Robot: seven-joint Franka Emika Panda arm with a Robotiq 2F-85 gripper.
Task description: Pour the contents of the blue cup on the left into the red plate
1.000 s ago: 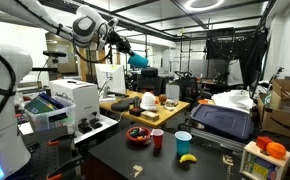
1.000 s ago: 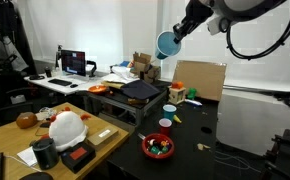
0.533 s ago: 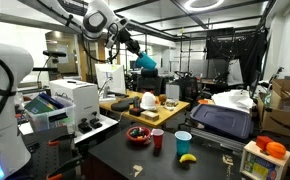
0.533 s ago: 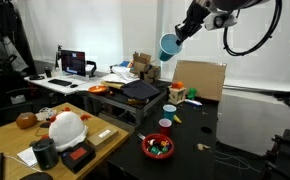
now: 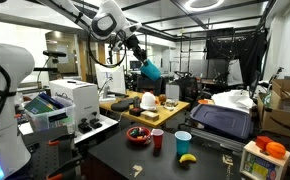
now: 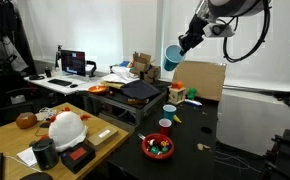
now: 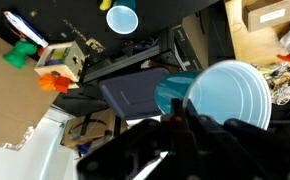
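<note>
Here the claw is clamped on the blue cup, and the arm holds the cup high in the air, well above the black desk. In both exterior views the cup is not upright. It is clearly tilted, and in an exterior view its open mouth faces sideways and upward.

In the wrist view the cup fills the right part of the picture. A round pale-blue face of it is turned to the camera, and the dark fingers of the claw press on its teal wall. I cannot tell whether something is inside the cup.

The red plate lies on the black desk, far below the cup. I cannot tell if the cup hangs exactly over it. In an exterior view the plate carries some small coloured pieces.

Just beside the plate stands a small red cup, and next to that a light-blue cup; both are upright. A yellow banana lies near the light-blue cup. On the wooden desk behind them rests a white plush toy.
</note>
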